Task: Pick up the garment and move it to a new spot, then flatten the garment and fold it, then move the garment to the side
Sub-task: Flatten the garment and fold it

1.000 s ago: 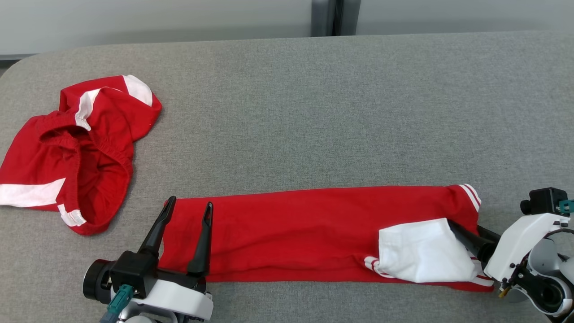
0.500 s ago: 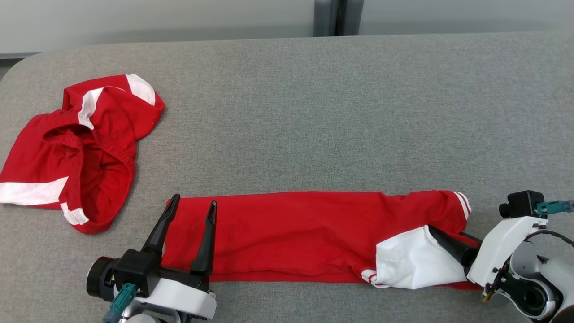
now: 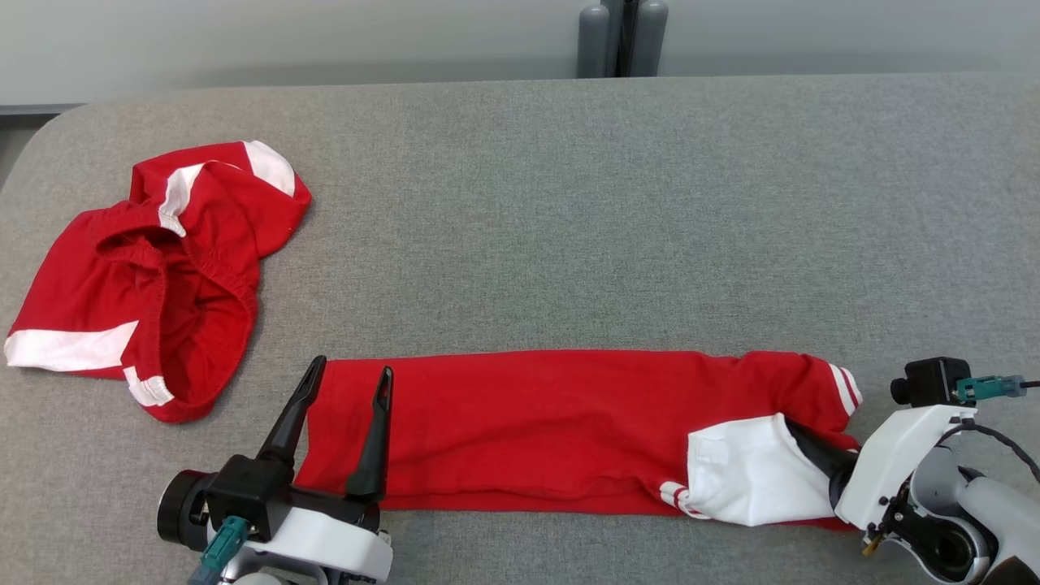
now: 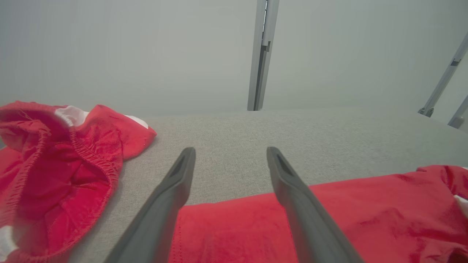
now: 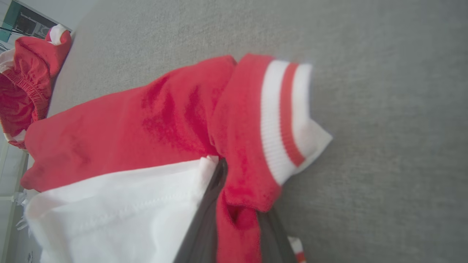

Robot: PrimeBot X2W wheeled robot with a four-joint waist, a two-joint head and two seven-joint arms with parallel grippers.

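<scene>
Nearest, at lower left of the head view: left gripper [image 3: 352, 367], jaws wide apart with nothing between them, poised at the left end of the garment [image 3: 528, 431]; one of its fingers [image 3: 372, 431] over red cloth, the other along the garment's left edge; contact with the cloth not clear. At lower right: right gripper [image 3: 792, 429], jaws together, clamped on the garment's right end; in the right wrist view, a fold of red cloth pinched between the dark fingers, just beside the edge of the white sleeve [image 5: 109, 212]. Garment itself: red, laid out as a long flat band across the near part of the grey tabletop [image 3: 569, 203], running left to right between the two grippers; smooth through the middle, bunched and wrinkled at the right end; white sleeve folded over its near right corner; red-and-white striped cuff [image 3: 845, 390] sticking out at the far right corner. Further back and to the left, well apart from the garment: red shorts [image 3: 154, 276] with white bands, crumpled, elastic waistband gaping, near the tabletop's left edge. Beyond, grey tabletop up to its far edge; behind it a pale wall [image 3: 325, 41] and a grey post [image 3: 621, 36] at top centre.
</scene>
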